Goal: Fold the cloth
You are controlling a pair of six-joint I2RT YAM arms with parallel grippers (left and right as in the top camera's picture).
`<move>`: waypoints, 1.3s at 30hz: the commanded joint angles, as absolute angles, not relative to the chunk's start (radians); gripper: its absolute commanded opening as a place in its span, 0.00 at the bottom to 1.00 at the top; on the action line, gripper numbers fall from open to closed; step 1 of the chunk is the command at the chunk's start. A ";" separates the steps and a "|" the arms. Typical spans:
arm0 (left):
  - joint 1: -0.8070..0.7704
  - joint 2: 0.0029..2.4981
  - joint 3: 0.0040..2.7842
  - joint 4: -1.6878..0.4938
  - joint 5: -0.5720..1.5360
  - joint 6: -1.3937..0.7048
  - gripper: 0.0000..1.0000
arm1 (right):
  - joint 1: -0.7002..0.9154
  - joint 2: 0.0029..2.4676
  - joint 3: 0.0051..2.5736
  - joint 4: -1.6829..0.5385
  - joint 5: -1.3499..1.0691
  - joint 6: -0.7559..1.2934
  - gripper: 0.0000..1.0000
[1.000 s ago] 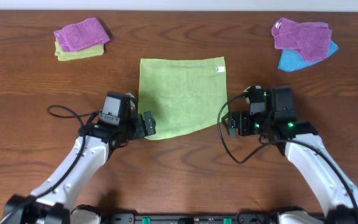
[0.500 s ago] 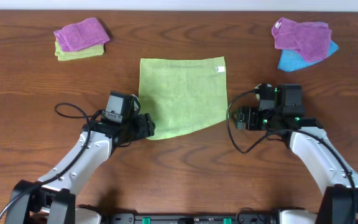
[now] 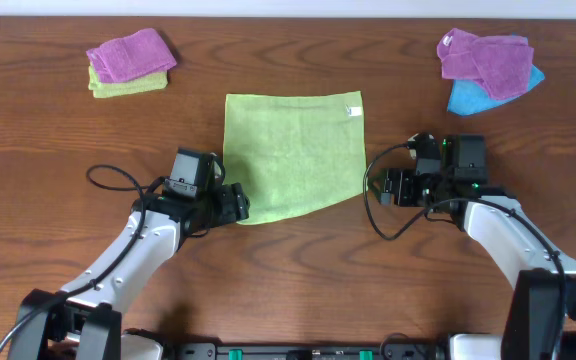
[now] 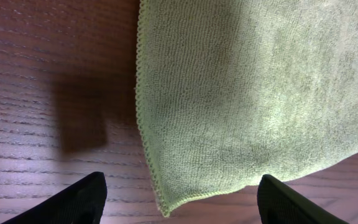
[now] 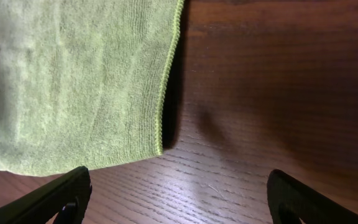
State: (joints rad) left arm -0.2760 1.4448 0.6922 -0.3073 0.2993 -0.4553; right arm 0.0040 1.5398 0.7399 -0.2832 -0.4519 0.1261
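A: What is seen at the far left of the surface [image 3: 38, 150]?

B: A purple towel [image 3: 131, 52] is laid on top of a folded yellow-green towel [image 3: 118, 88]. Both are placed in the far left corner, well apart from the arms.

A: And the left claw [image 3: 236, 202]?

B: It is positioned at the near left corner of the cloth [image 3: 293, 150]. In the left wrist view its two fingers [image 4: 82, 199] are held wide apart and nothing is gripped. The corner of the cloth [image 4: 247, 81] is seen between them. Whether the cloth is touched cannot be told.

A: Where is the cloth found?

B: It is spread flat and unfolded in the middle of the surface, between the two claws. A white tag [image 3: 352, 110] is seen at its far right corner. The near edge is slanted, so the near left corner is lying closer to the robot than the near right one.

A: What can be said about the right claw [image 3: 386, 188]?

B: It is positioned just beside the right edge of the cloth, close to the near right corner. Its fingers [image 5: 67, 193] are also held apart and nothing is clamped. In the right wrist view that corner is seen between them.

A: And at the far right?

B: Purple towels [image 3: 483, 58] are piled on a blue towel [image 3: 465, 98], well apart from the cloth.
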 commanded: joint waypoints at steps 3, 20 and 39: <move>-0.276 1.486 0.689 -0.310 0.271 -0.426 0.80 | -0.008 1.543 0.736 -0.280 -0.477 0.134 0.90; -0.225 1.531 0.664 -0.262 0.462 -0.359 0.77 | -0.008 1.543 0.736 -0.332 -0.501 0.133 0.88; -0.108 1.538 0.540 -0.073 0.599 -0.318 0.77 | -0.008 1.543 0.736 -0.332 -0.529 0.134 0.83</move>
State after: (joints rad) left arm -0.1120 1.5223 0.5735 -0.0643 0.6071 -0.3351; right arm 0.0040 1.5398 0.7399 -0.3351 -0.5072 0.1261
